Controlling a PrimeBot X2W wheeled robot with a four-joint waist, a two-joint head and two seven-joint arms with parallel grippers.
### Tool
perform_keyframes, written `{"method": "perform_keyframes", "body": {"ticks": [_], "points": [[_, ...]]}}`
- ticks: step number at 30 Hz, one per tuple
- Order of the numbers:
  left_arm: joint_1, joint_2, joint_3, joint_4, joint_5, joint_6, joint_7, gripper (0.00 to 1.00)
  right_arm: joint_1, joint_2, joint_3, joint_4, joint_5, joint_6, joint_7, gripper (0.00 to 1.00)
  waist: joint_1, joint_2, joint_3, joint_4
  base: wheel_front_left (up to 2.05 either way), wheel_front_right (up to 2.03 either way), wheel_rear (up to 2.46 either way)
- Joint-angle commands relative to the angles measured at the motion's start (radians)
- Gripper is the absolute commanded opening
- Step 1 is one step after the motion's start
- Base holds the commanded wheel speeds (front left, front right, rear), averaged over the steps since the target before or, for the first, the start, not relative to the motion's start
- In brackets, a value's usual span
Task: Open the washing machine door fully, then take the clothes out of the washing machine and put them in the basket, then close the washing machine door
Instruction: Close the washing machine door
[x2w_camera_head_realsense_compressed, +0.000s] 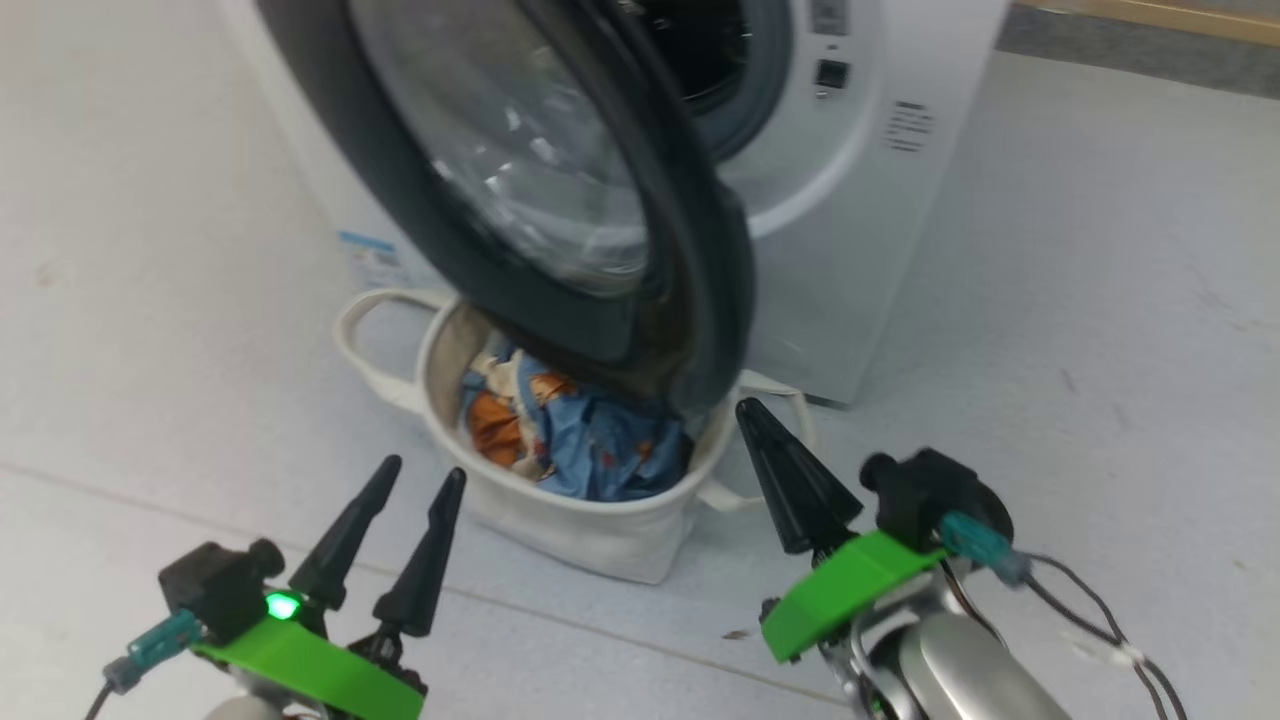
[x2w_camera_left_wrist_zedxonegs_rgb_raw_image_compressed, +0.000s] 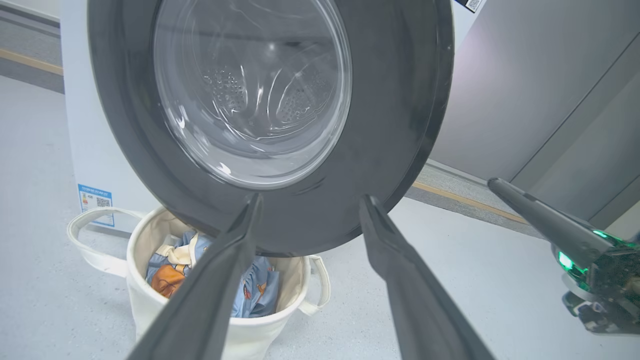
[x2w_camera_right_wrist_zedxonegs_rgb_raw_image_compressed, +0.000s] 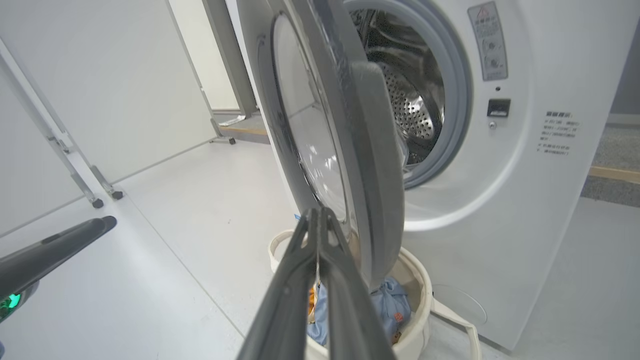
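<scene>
Right gripper (x2w_camera_head_realsense_compressed: 755, 420) pinched closed, empty, tips just beside the lower edge of the door (x2w_camera_head_realsense_compressed: 700, 250); left gripper (x2w_camera_head_realsense_compressed: 422, 470) spread wide, empty. Clothes (x2w_camera_head_realsense_compressed: 600, 440) lie in the basket (x2w_camera_head_realsense_compressed: 590, 540) just beyond both. Risk: closed tips skid off the glossy door, leaving it ajar.

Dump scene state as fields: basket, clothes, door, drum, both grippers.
basket: on floor before machine
clothes: in basket
door: open, lower edge over basket
drum: no clothes in the part seen
left gripper: open, empty, clear of door
right gripper: shut, empty, tip by door's lower edge; contact unclear
</scene>
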Motion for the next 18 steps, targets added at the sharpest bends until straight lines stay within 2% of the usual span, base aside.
{"method": "perform_keyframes", "body": {"ticks": [1,6,12,18], "points": [[-0.037,0.016,0.032,-0.032,-0.008,-0.006,-0.012,1.0,-0.052,0.005,0.028,0.004,0.013,0.008,0.01,0.0,0.0,0.0,0.018,0.065,0.0,0.0,0.0],[-0.051,-0.006,0.006,-0.026,-0.018,-0.006,-0.012,1.0,-0.163,0.005,0.0,0.189,0.024,0.008,0.016,0.0,0.0,0.0,0.029,0.148,0.0,0.0,0.0],[-0.061,-0.007,0.004,-0.016,-0.032,-0.006,-0.012,1.0,-0.301,0.005,-0.045,0.424,0.044,0.008,-0.037,0.0,0.0,0.0,0.058,0.207,0.0,0.0,0.0],[-0.072,0.0,0.016,-0.038,-0.038,-0.006,-0.012,1.0,-0.406,0.005,-0.19,0.573,-0.005,0.008,-0.095,0.0,0.0,0.0,0.1,0.233,0.0,0.0,0.0]]}}
